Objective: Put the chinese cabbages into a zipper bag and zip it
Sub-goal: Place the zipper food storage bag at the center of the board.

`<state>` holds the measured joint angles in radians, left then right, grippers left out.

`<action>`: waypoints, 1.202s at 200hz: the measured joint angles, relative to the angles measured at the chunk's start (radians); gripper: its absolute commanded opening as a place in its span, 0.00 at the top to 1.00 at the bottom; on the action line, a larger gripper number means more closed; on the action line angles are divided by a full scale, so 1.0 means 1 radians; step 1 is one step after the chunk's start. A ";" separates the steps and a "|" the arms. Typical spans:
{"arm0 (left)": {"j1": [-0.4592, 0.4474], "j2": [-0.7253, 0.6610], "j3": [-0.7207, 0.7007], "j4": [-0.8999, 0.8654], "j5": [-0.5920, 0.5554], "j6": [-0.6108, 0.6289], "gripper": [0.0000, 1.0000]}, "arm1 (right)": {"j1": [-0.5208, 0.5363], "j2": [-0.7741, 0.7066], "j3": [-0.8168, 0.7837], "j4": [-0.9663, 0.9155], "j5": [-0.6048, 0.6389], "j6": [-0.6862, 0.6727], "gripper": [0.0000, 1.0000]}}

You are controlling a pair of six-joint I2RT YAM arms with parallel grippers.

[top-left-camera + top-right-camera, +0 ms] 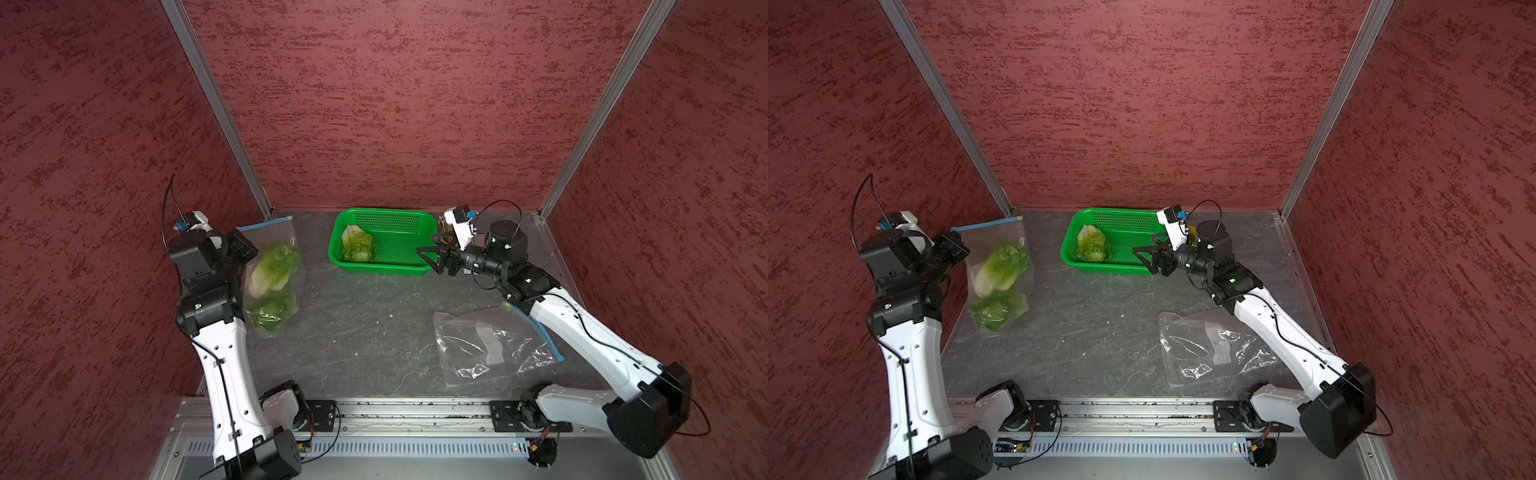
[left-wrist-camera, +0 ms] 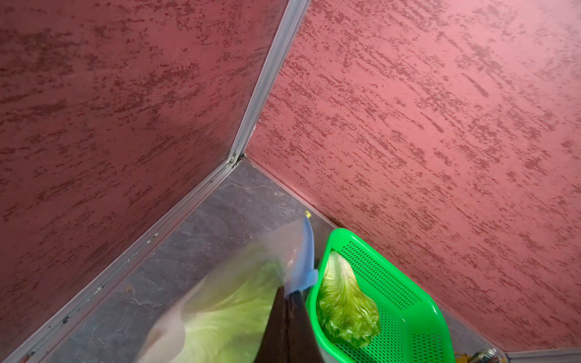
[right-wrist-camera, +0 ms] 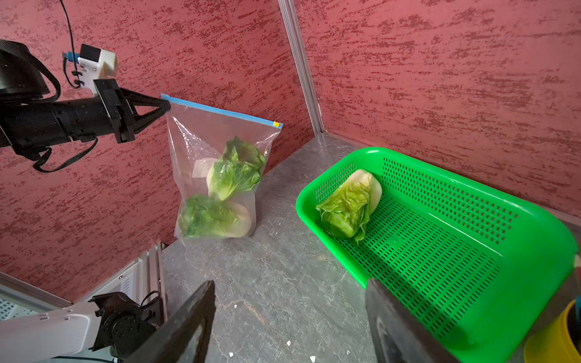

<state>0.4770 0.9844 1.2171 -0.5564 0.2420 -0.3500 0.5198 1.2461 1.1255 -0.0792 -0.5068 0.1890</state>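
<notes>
The left pincer (image 3: 165, 104) clenched the zipper bag's (image 3: 195, 141) top corner, 2 chinese cabbages (image 3: 234, 176) inside. The 3rd cabbage (image 3: 349, 204) lay in the green basket (image 3: 440, 267), likely light and crushable, best gripped across its firmer whitish base. The right pincer (image 3: 292, 327) gaped empty nearby.

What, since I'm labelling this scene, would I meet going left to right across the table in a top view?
zipper bag with bagged cabbages → lone cabbage in the green basket → right gripper, open → empty bag
</notes>
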 measured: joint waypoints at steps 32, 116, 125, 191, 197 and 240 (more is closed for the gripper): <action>-0.016 0.053 0.027 0.061 -0.008 0.007 1.00 | 0.000 0.010 -0.018 0.027 0.008 0.018 0.21; -0.325 0.420 -0.137 0.416 -0.087 0.013 1.00 | 0.000 0.047 -0.026 0.044 0.037 0.040 0.20; -0.340 0.466 -0.137 0.432 -0.089 0.004 1.00 | 0.000 0.047 -0.026 0.042 0.042 0.040 0.20; -0.349 0.582 -0.111 0.508 -0.124 -0.092 1.00 | 0.000 0.046 -0.043 0.037 0.069 0.040 0.20; -0.344 0.594 -0.101 0.508 -0.128 -0.095 1.00 | 0.000 0.046 -0.044 0.037 0.071 0.040 0.20; -0.333 0.641 -0.078 0.490 -0.163 -0.091 0.54 | 0.000 0.046 -0.046 0.044 0.081 0.043 0.20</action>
<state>0.1436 1.6253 1.1389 -0.0666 0.0788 -0.4412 0.5198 1.2922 1.0794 -0.0349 -0.4259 0.2325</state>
